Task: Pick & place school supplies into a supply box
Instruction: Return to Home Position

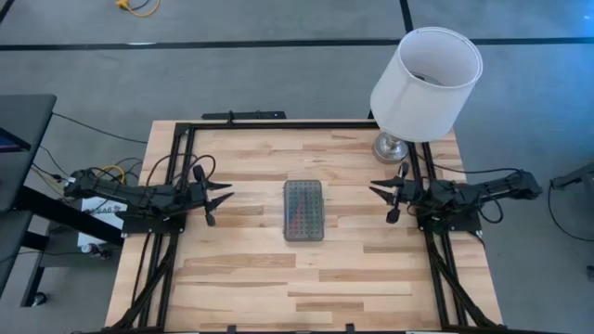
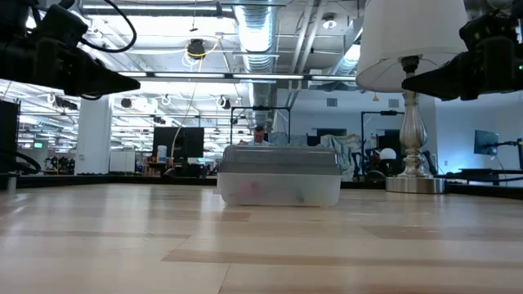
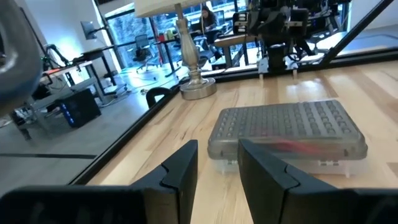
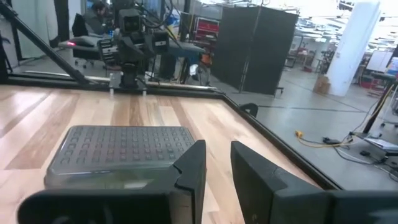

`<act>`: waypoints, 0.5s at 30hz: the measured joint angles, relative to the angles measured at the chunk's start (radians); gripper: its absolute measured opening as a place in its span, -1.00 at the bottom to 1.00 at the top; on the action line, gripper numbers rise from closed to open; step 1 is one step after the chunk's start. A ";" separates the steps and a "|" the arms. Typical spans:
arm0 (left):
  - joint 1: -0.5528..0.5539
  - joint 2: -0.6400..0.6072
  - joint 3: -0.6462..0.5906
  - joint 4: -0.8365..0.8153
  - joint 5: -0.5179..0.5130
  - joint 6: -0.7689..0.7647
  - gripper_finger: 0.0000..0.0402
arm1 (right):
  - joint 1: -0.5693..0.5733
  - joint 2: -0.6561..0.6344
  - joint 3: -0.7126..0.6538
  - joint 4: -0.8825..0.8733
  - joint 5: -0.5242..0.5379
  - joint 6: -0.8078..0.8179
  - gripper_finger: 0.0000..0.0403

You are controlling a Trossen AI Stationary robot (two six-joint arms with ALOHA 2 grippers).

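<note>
High view: supply box [image 1: 303, 211] lies flat at the middle of the surface [image 1: 241, 269], long side running near to far, lid closed, nothing loose around it. Left pincer [image 1: 221, 202] hangs off the box's left side and right pincer [image 1: 382, 201] off its right, both well apart from the box and holding nothing. Both are parted: the high view shows the fingers splayed, and each wrist view shows a clear gap between the two dark fingers. The low view puts both above the surface, not touching it. White-shaded lamp [image 1: 425, 79] on a silver base stands at the far right corner. Handling guess: the box looks light, stiff and hard plastic. Its clear walls are probably slick, and the bumpy grey lid gives a bit more bite. The loose contents may rattle or shift if it is tipped, and a pink-red smear shows through the wall in the left wrist view. Best hold is likely across the short width at mid-length, clamping lid and base together so it can't pop. No brand or writing readable on the box; a white tag on the left arm is too small to read.
</note>
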 joint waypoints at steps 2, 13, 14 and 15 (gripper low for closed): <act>0.000 -0.011 0.000 0.000 0.000 0.001 -0.46 | 0.000 -0.046 0.000 -0.038 -0.003 0.001 -0.65; 0.008 -0.093 0.000 0.003 0.177 0.009 -0.46 | -0.026 -0.146 0.046 -0.193 -0.261 -0.018 -0.66; 0.013 -0.107 0.000 0.005 0.217 0.018 -0.46 | -0.039 -0.146 0.046 -0.197 -0.292 -0.018 -0.66; 0.020 -0.123 0.000 0.007 0.254 0.025 -0.46 | -0.053 -0.146 0.046 -0.198 -0.316 -0.019 -0.67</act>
